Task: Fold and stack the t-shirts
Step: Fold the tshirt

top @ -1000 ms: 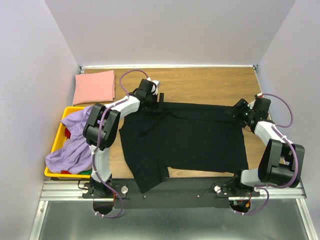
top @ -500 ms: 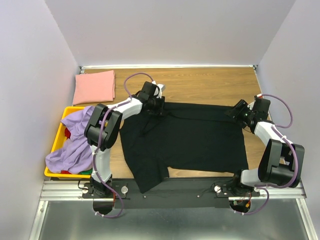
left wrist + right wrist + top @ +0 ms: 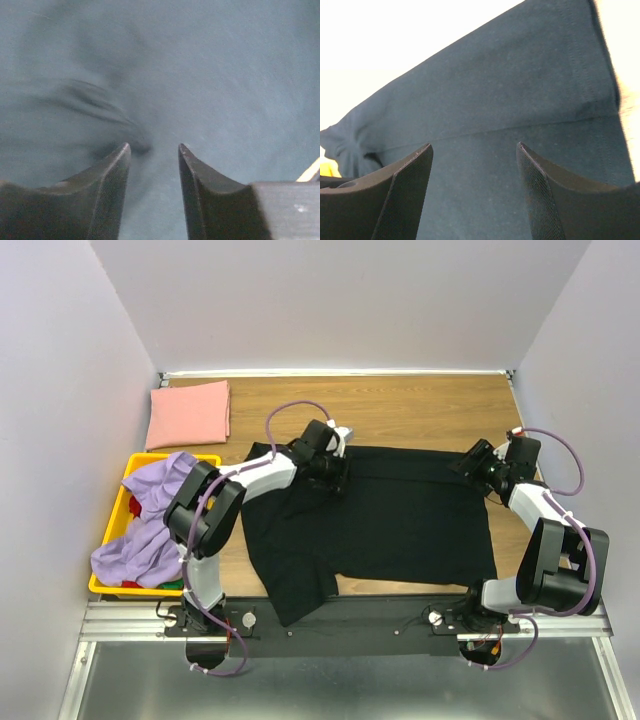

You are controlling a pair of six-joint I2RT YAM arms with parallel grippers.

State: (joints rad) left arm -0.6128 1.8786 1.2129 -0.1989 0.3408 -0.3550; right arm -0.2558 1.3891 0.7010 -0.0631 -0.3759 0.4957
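The black t-shirt lies spread across the middle of the table, with one corner hanging over the near edge. My left gripper is down on its upper left part. In the left wrist view the jaws stand partly apart, cloth shows between them, and wrinkles run from the left fingertip. My right gripper hovers open over the shirt's upper right corner; the right wrist view shows a seam below it. The pink t-shirt lies folded at the back left. The lavender t-shirt is heaped in the crate.
A yellow crate stands at the table's left edge, with the lavender cloth spilling over its rim. Bare wood shows behind the black shirt. White walls close in the left, back and right sides.
My left gripper has narrowed and slid right along the black shirt's top edge, uncovering the shirt's upper left corner. The right arm has not moved.
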